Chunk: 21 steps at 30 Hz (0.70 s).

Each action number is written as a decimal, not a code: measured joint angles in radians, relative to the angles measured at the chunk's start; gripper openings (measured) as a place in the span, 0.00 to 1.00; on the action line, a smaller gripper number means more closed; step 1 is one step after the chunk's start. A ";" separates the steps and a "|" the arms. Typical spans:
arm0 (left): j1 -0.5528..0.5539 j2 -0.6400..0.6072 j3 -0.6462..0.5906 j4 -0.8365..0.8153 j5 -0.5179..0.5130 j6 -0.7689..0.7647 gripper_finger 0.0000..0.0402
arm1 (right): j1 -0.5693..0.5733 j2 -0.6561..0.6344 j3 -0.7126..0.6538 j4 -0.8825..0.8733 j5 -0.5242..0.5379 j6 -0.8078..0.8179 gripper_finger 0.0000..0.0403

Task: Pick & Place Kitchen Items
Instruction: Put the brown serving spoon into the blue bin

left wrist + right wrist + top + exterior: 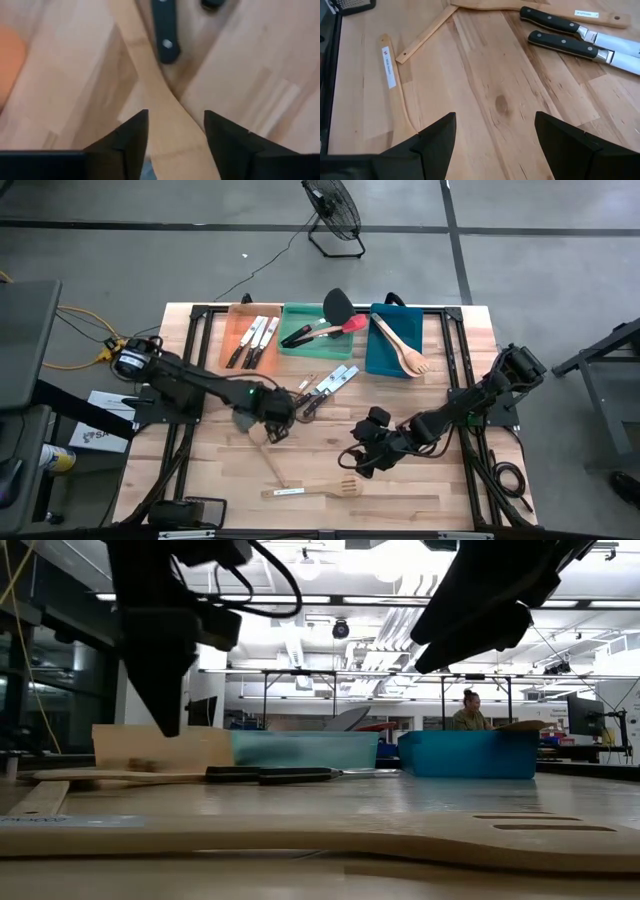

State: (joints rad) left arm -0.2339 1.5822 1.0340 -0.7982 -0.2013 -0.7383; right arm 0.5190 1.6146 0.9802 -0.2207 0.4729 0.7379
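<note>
Left gripper (pixel 174 137) low over table centre, jaws spread, pale wooden spatula (pixel 167 120) lying between fingers, not yet pinched; likely lined up for pickup. Black knife handle (pixel 165 30) just beyond jaws. Right gripper (pixel 495 145) hovers nearby, jaws spread, empty; two knives (pixel 570 37) ahead, slotted wooden turner (pixel 310 490) beside. Sorted utensils already rest in trays.

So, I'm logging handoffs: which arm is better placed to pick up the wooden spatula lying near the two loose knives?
The left. Its claw is open, straddling the wooden spatula from above. The right claw, also open, hangs over bare table, with the knives well ahead of it.
</note>
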 joint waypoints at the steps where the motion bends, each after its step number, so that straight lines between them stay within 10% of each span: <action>1: 0.012 0.000 0.000 0.000 0.001 0.000 0.50 | 0.000 0.000 0.000 0.000 -0.001 0.001 0.65; 9: 0.053 0.038 0.001 0.040 0.024 0.009 0.71 | 0.000 0.000 0.000 0.000 0.000 0.002 0.65; 21: 0.059 0.158 0.000 0.046 -0.016 -0.015 0.72 | 0.000 0.000 0.000 0.008 -0.001 0.002 0.65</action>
State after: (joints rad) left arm -0.1745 1.7397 1.0343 -0.7527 -0.2172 -0.7534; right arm 0.5194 1.6146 0.9804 -0.2128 0.4716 0.7403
